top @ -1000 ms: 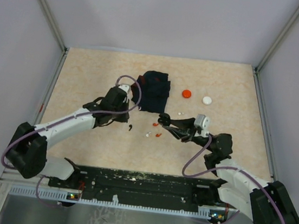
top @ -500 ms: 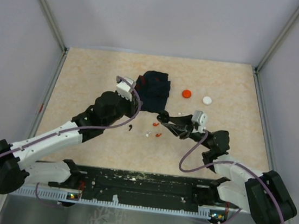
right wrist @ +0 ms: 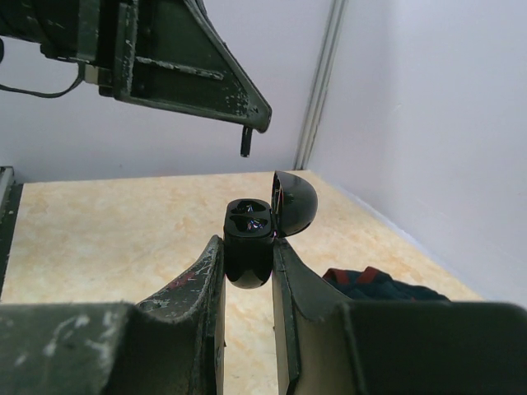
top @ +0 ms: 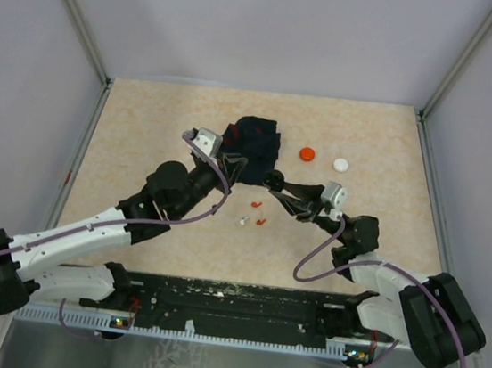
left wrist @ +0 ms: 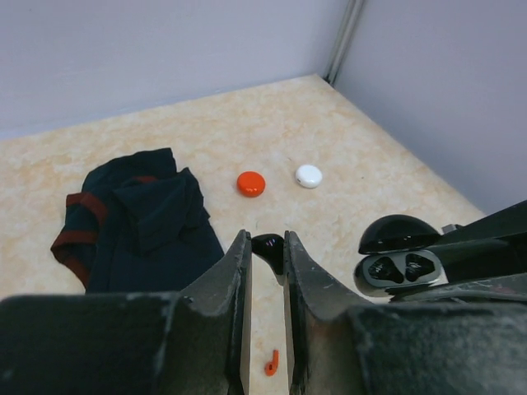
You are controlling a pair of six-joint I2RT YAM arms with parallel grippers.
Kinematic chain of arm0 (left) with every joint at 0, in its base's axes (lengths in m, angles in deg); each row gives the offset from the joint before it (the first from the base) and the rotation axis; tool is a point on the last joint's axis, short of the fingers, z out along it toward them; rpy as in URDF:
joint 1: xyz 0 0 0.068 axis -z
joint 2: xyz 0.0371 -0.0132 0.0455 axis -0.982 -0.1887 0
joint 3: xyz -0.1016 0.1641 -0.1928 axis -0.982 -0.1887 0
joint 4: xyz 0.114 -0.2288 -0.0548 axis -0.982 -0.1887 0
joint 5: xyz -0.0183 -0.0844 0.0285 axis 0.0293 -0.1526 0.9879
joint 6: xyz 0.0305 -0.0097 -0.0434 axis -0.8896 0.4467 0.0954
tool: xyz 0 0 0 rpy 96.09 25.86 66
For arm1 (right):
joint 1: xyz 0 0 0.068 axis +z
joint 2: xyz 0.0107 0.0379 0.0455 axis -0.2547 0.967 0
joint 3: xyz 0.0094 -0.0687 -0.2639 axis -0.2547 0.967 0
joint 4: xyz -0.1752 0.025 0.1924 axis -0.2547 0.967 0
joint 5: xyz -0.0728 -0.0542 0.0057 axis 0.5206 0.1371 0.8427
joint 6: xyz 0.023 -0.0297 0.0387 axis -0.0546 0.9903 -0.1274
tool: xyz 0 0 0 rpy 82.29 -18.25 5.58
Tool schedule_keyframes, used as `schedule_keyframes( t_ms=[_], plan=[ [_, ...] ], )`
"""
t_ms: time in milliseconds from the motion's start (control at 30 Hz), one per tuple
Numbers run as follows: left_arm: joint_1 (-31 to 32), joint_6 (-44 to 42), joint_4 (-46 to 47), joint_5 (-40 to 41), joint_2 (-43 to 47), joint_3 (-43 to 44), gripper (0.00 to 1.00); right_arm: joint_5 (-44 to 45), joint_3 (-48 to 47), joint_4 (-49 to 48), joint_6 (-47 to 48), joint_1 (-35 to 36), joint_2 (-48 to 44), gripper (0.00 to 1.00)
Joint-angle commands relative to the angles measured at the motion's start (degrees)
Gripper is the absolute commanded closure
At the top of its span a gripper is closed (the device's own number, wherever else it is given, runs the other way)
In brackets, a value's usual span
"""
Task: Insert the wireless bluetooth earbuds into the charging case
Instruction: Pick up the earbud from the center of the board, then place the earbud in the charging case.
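Observation:
My left gripper (left wrist: 265,247) is shut on a small black earbud (left wrist: 269,249), held above the table at its fingertips. My right gripper (right wrist: 249,251) is shut on the black charging case (right wrist: 249,239), whose lid stands open with both sockets showing. In the top view the left gripper (top: 235,167) and the right gripper (top: 273,183) face each other, a short gap apart. The case also shows in the left wrist view (left wrist: 401,262), to the right of the earbud. Two red earbuds (top: 256,204) (top: 261,221) and a white earbud (top: 243,221) lie on the table below.
A dark navy cloth with red trim (top: 256,142) lies just behind the grippers. A red disc (top: 307,154) and a white disc (top: 342,165) lie to its right. The enclosure walls stand at the table's far and side edges.
My left gripper has risen from the table and swung right toward the case; the black earbud is still in its fingers. My right gripper moved slightly up and back.

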Motion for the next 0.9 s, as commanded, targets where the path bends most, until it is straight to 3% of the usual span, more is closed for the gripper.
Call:
schedule_keyframes(
  t_ms=[0, 533, 867],
  plan=[
    [1.74, 0.78, 5.97, -0.65, 1.34, 0.76, 0.87, 1.91, -2.15, -7.92, 0.72, 0.55, 1.82, 1.0],
    [6.24, 0.49, 11.77, -4.41, -2.28, 1.33, 0.87, 1.07, -2.5, -14.94, -0.43, 0.58, 5.9, 1.0],
    [8.61, -2.84, 14.11, -1.67, -5.87, 1.72, 0.87, 0.86, -2.2, -14.32, -0.39, 0.55, 4.67, 1.0]
  ],
)
